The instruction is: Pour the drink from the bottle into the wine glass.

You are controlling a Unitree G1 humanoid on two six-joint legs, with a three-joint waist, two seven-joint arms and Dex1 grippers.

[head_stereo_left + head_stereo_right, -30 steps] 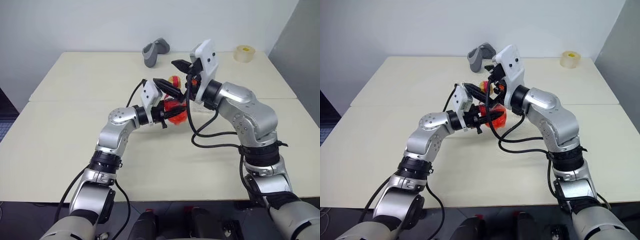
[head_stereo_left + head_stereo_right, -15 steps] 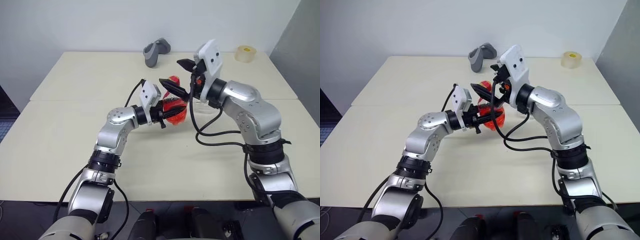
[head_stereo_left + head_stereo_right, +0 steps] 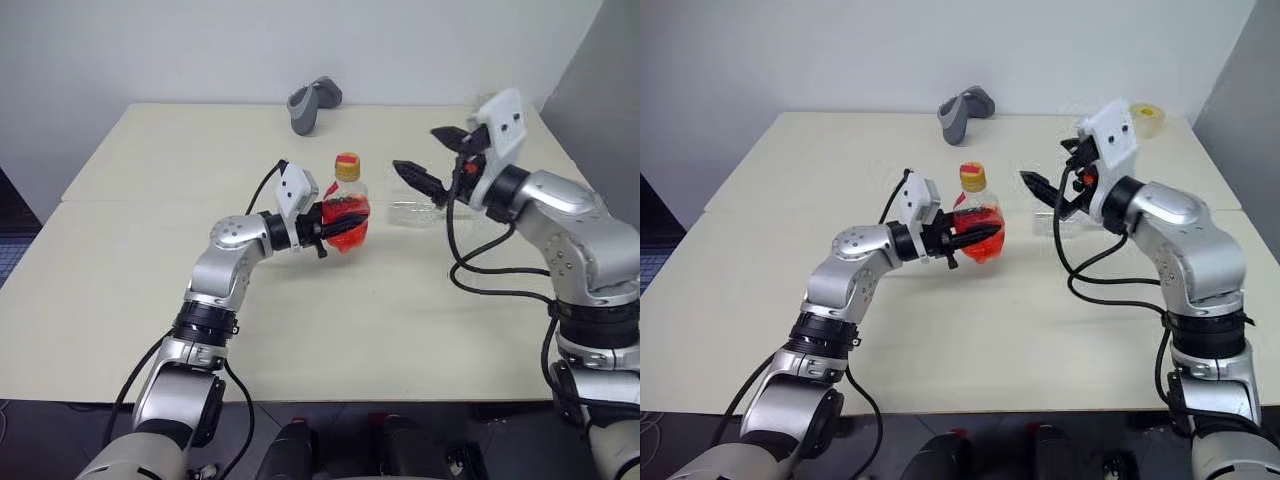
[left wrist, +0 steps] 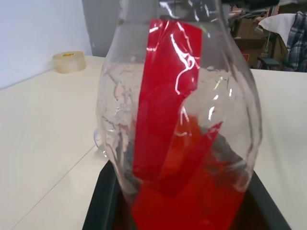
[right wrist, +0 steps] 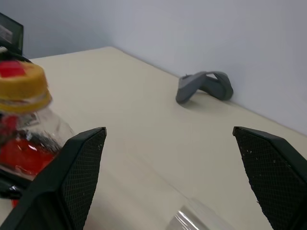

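The bottle [image 3: 346, 203] is a small clear one with a red label and a yellow-and-red cap [image 3: 347, 164]. It stands upright in mid-table, my left gripper [image 3: 337, 222] shut on its lower body. The red-orange drink [image 4: 192, 201] fills its lower part. My right gripper [image 3: 430, 160] hangs open in the air to the bottle's right, apart from it, with nothing between its fingers [image 5: 76, 172]. The wine glass [image 3: 414, 212] shows as a faint clear shape on the table below the right gripper. I cannot tell how it stands.
A grey curved object [image 3: 312, 103] lies at the table's far edge. A roll of tape [image 3: 1148, 113] sits at the far right corner. A seam crosses the table [image 3: 150, 300] from left to right.
My right gripper has drawn away to the right from the bottle's top, still open. The cap stays on the bottle. My left gripper and the bottle have not moved.
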